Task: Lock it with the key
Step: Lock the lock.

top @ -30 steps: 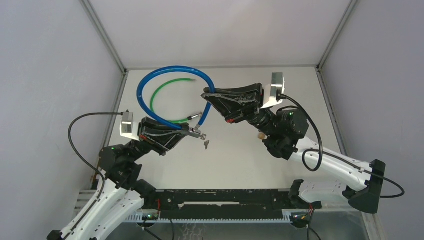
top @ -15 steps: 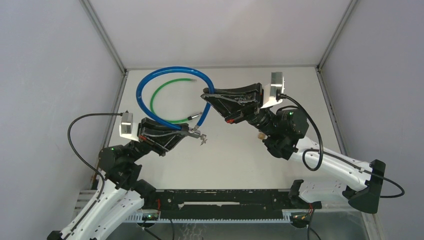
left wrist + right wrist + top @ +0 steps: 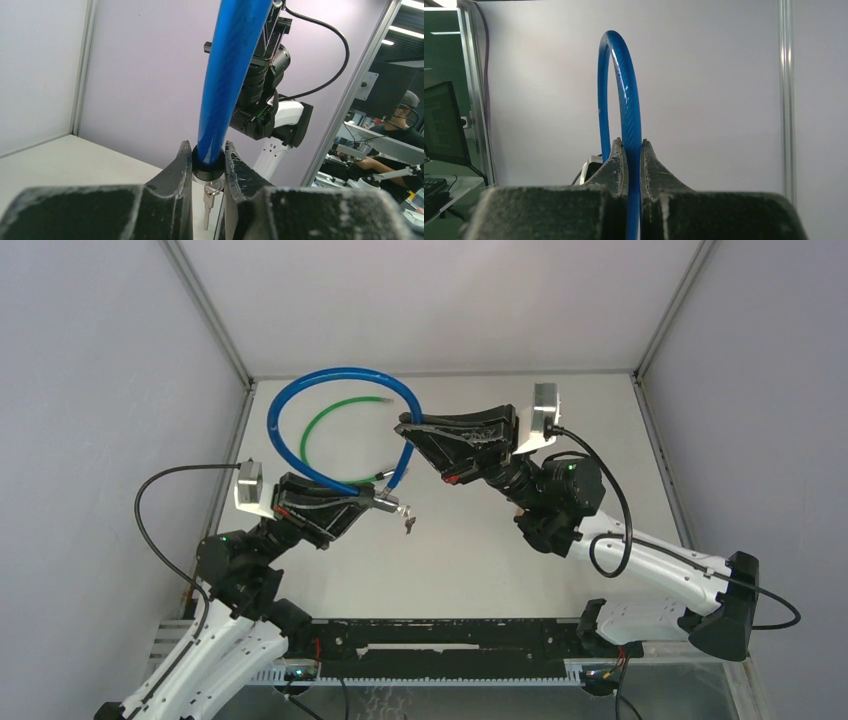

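The blue cable (image 3: 300, 390) loops over the desk (image 3: 480, 550), with both ends held. The left tool (image 3: 385, 502) is partly closed around the cable's black lock barrel (image 3: 208, 170), and the key (image 3: 409, 525) hangs just below that barrel. The right tool (image 3: 405, 427) is pinched almost shut on the cable near its other end. A green wire (image 3: 330, 415) lies inside the cable's loop.
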You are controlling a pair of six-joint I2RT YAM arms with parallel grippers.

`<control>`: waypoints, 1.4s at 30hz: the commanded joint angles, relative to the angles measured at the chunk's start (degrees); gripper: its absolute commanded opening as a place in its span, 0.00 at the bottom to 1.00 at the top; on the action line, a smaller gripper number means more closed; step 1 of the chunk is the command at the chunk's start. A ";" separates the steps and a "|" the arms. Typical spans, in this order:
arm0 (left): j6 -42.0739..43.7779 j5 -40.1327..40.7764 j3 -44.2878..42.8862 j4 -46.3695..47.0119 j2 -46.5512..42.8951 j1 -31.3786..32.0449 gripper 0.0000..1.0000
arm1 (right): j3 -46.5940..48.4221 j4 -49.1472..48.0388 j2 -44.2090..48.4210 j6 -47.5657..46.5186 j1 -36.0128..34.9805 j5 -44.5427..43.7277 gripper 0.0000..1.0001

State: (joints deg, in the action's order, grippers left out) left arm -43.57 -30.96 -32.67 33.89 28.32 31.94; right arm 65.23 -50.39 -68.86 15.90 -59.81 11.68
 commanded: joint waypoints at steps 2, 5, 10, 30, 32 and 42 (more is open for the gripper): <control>0.92 2.39 -0.39 4.73 -0.64 -0.60 0.00 | 1.70 -0.70 1.43 -0.25 -1.24 0.16 0.00; 1.08 1.98 -2.58 6.33 -0.52 -1.24 0.00 | 0.09 0.21 0.78 0.42 -1.54 -0.20 0.00; 0.42 1.36 -5.32 8.09 0.25 -1.88 0.00 | -1.88 -0.10 -1.38 3.45 -2.02 1.03 0.00; -1.95 3.70 -6.10 9.83 -1.03 -8.03 0.00 | -2.15 11.12 -2.63 2.98 0.13 22.73 0.06; -1.85 2.47 -5.85 9.95 -1.16 -8.12 0.00 | -2.20 7.53 -3.31 8.74 2.78 24.44 0.06; 1.75 -0.80 -1.10 6.85 -3.53 -8.04 0.00 | -2.09 8.09 -0.31 5.68 3.78 17.65 0.44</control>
State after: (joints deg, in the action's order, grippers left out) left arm -42.98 -33.21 -32.97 35.53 26.52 23.97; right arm 63.77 -49.58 -70.94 23.29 -55.20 30.02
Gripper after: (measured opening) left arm 0.224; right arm 0.370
